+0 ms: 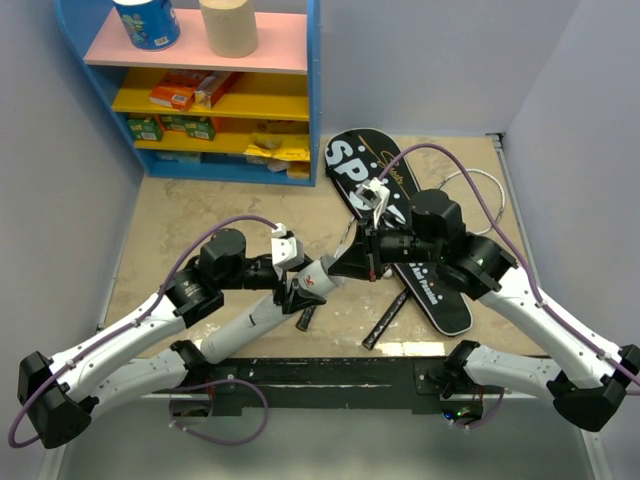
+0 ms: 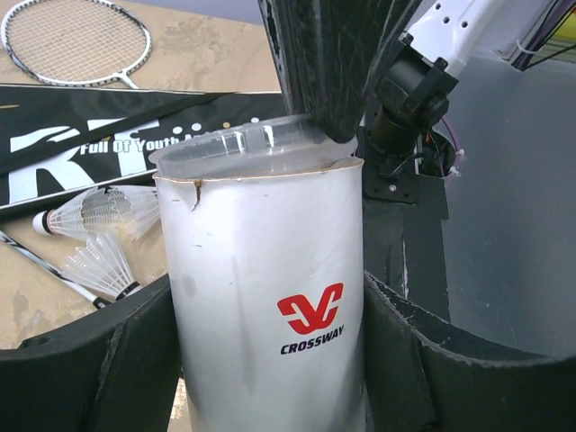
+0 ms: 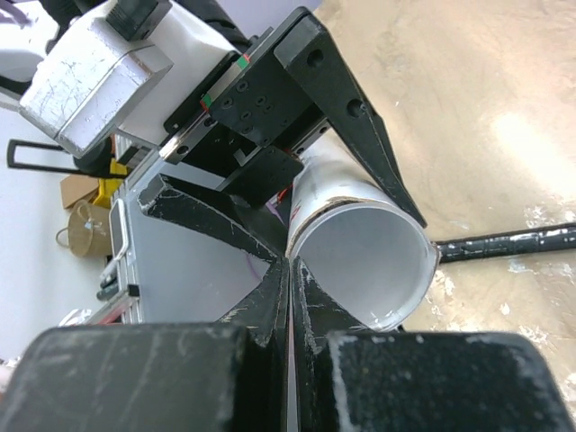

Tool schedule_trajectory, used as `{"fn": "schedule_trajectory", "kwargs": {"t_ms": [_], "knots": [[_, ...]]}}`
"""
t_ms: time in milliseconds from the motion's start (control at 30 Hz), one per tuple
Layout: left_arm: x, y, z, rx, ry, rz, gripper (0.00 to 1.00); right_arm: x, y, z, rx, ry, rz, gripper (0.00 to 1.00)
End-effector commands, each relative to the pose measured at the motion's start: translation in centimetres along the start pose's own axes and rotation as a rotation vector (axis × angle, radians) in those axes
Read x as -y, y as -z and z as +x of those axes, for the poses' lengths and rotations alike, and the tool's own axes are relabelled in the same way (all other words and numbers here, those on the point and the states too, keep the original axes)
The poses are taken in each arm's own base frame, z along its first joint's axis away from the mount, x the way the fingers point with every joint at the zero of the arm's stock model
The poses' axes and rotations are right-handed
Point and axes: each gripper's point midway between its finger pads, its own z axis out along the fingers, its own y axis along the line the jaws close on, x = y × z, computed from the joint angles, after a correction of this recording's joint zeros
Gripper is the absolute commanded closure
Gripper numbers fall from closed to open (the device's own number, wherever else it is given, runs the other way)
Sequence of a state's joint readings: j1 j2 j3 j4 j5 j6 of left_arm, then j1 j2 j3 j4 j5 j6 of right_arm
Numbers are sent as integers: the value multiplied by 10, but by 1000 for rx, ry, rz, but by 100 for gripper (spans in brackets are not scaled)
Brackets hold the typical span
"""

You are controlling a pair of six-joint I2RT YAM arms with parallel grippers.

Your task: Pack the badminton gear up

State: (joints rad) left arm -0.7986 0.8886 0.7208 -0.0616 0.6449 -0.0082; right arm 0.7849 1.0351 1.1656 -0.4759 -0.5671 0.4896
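- Presently, my left fingers point(image 2: 117, 360) are clamped on the white tube point(image 2: 270, 270), one on each outer side of it, a short way below the open rim. The tube shows a red emblem and the word CROSSWAY.
- My right fingers point(image 3: 261, 310) are pressed together, with only a hairline slit between them. Their tips sit at the tube's rim. I cannot tell whether the tube wall is pinched between them.
- Tube position: slanted across the near centre of the bench point(image 1: 200, 200), between the two arms, with its open end facing the right arm.
- Black bag point(image 1: 350, 165): lying flat on the bench beyond the tube, white lettering up, partly under the right arm.
- One racket point(image 2: 76, 40): head flat on the bench, just past the bag's far edge.
- A black racket handle point(image 3: 504, 241) lies on the bench near the tube mouth.
- Two white shuttlecocks point(image 2: 99, 211) lie beside the bag, next to a thin racket shaft.
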Motion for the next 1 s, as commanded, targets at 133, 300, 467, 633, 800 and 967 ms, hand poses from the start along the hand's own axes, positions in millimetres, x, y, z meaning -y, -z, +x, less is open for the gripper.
{"fn": "schedule_trajectory", "kwargs": {"t_ms": [133,300,467,633,800,967], "knots": [[14,4,-11,49,-33,56,90,16,13,-37,115,44,141,100],[14,3,-11,46,-31,58,90,27,25,-53,168,55,237,100],[13,4,-10,42,-30,55,90,38,27,-63,199,44,297,100],[14,5,-10,44,-32,52,90,76,28,-66,202,36,483,100],[13,5,-11,48,-33,47,90,120,1,-60,167,19,577,100],[13,8,-12,56,-41,36,90,172,-37,-64,122,6,621,100]]}}
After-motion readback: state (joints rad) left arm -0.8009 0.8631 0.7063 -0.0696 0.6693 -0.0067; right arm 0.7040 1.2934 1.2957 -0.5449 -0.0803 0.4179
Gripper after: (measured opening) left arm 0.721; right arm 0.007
